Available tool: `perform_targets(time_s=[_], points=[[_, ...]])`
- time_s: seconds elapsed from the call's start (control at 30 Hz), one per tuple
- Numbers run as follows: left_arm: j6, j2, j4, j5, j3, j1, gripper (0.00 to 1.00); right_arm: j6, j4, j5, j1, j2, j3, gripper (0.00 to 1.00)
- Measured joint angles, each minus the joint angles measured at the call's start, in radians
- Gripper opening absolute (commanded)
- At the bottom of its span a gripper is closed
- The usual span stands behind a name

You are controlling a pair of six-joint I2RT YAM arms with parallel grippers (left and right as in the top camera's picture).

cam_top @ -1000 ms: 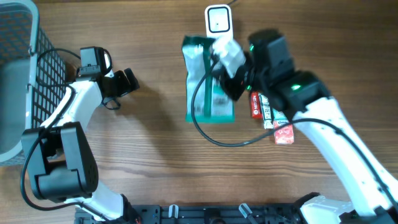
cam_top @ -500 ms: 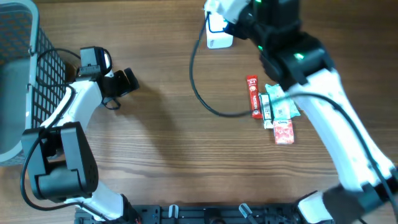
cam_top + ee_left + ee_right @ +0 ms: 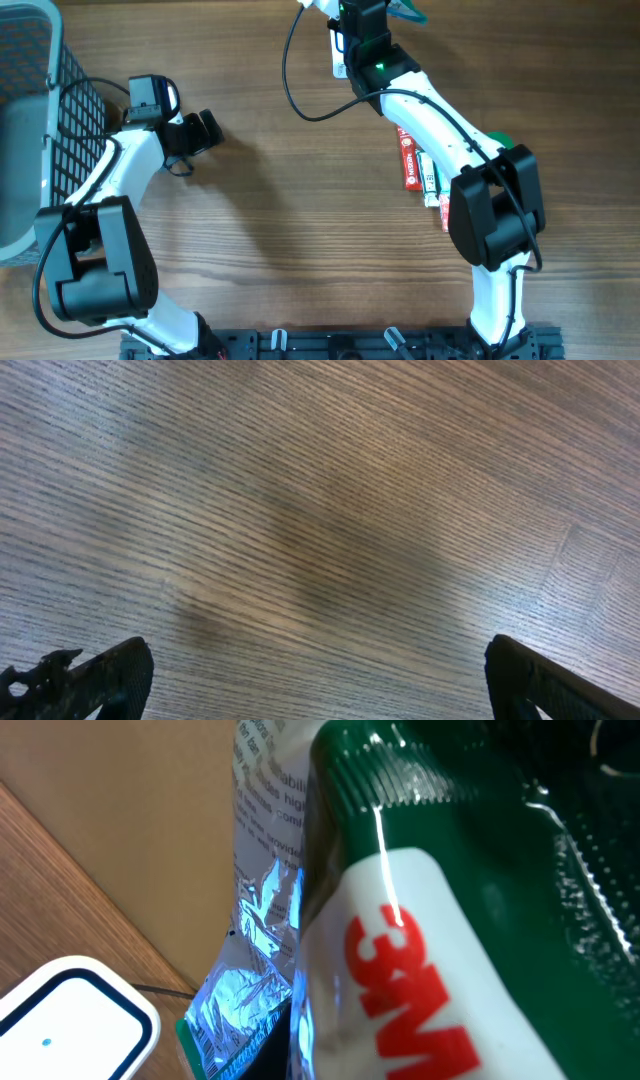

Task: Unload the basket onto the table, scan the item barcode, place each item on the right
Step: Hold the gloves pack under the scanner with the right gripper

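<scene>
Scanning step: green packet (image 3: 400, 950) held in the air near the white scanner (image 3: 70, 1015) at the far edge of the bench (image 3: 280, 220), right jaws clamped tight on it (barcode face unseen). Next move likely needs the label turned toward the scanner. Left jaws gape wide, empty.

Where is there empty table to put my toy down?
The widest bare table lies in the middle, between the left end effector and the snack packets, below the black cable. It is crowded up top around the scanner and green bag, and left by the basket.
</scene>
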Motion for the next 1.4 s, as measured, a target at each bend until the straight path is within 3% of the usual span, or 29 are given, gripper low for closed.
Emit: perform_targets(time_s=[0.23,0.47,1.03,1.17,1.4], points=[[0.000,0.000,0.000,0.000,0.000,0.000,1.00,0.055,-0.047,-0.001,0.043,0.001,0.000,0.04],[0.000,0.000,0.000,0.000,0.000,0.000,1.00,0.091,-0.267,-0.073,0.062,0.002,0.000,0.05],[0.000,0.000,0.000,0.000,0.000,0.000,1.00,0.359,-0.256,-0.114,0.096,0.002,0.000,0.05],[0.000,0.000,0.000,0.000,0.000,0.000,1.00,0.341,-0.248,-0.041,0.096,0.002,0.000,0.05],[0.000,0.000,0.000,0.000,0.000,0.000,1.00,0.130,-0.045,0.106,0.096,0.004,0.000,0.04]])
